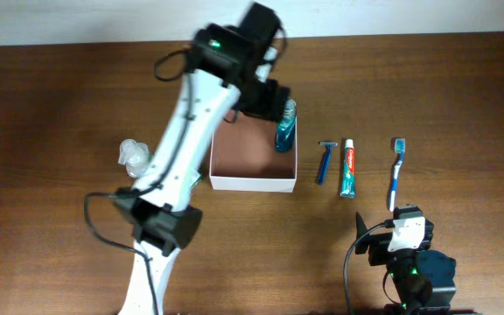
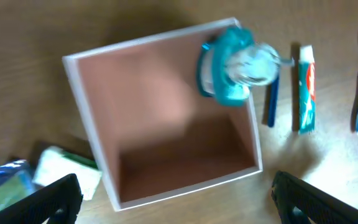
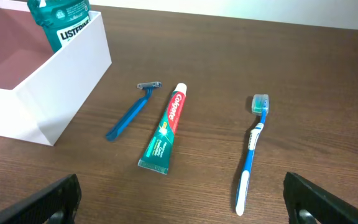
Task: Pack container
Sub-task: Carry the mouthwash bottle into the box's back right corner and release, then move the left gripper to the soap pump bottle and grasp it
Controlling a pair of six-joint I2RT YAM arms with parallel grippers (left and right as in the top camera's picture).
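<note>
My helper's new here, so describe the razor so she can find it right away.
Find the square white box. Three slim things lie in a row to its right; the razor is nearest the box. It is short and blue, with a small grey head.

On my wooden table (image 1: 462, 87) I've got a blue razor (image 3: 132, 112), a toothpaste tube (image 3: 165, 132) and a blue toothbrush (image 3: 252, 151) lying side by side in that order, none touching, with the heads and the cap all pointing the same way. A teal mouthwash bottle (image 1: 285, 128) stands upright in the corner of the container (image 1: 252, 183) nearest the razor. Over on the far side, a green-and-white soap box (image 2: 67, 170) sits just beside the wall, next to a blue thing (image 2: 6, 177) I can't make out, with a clear plastic top.
</note>
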